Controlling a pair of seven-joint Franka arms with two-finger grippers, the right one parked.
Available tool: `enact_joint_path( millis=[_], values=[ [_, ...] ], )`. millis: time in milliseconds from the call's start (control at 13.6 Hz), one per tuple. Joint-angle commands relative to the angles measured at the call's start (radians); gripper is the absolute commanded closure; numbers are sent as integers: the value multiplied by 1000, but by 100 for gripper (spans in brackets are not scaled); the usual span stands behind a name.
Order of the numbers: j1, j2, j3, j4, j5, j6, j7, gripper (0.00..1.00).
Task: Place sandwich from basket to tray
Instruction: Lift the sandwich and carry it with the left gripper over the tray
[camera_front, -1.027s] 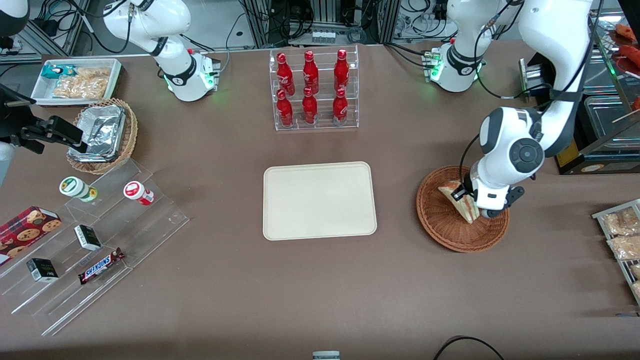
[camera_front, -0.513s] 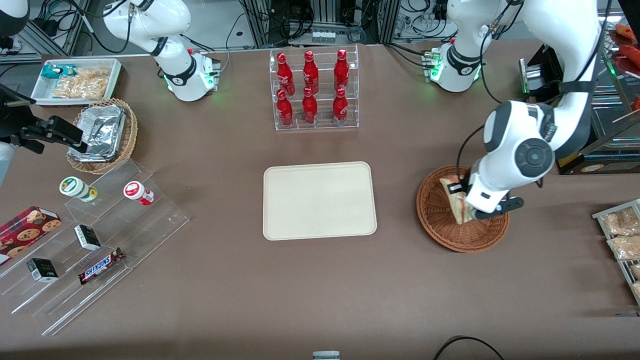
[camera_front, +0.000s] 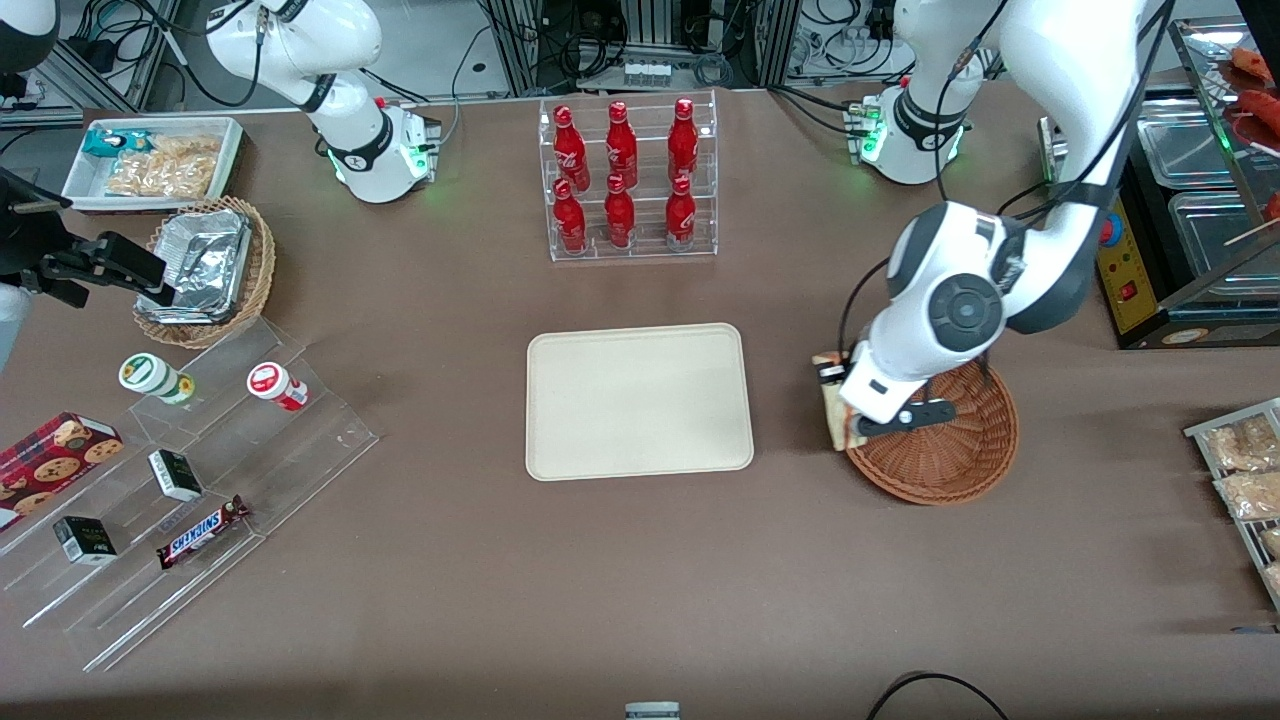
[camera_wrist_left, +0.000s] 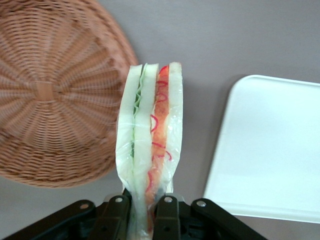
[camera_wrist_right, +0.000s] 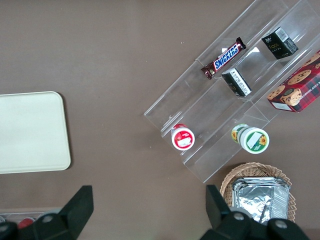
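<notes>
The gripper (camera_front: 845, 425) pinches the sandwich (camera_wrist_left: 149, 145) by its narrow end, jaws pressed on the wrapped wedge so it hangs clear of the basket (camera_front: 950, 450). It hovers over the basket's rim, between basket and tray (camera_front: 640, 400), probably carrying tray-ward.

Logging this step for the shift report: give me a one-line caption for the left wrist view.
The hand, shut on the wrapped sandwich, carries it between basket and tray.

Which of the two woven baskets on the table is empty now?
The wide reddish-brown basket is empty: the gripper holds the sandwich just past its rim, toward the tray. The smaller tan basket holds foil containers.
</notes>
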Motion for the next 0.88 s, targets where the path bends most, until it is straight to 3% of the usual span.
enact_joint_path(
  millis=[0,220,807],
  values=[
    [3,121,-50,194,39,-90,-86,97],
    [-81,224,-67,360,163,-190,-177,97],
    [-267,350,-64,465,173,-83,-238,100]
  ],
)
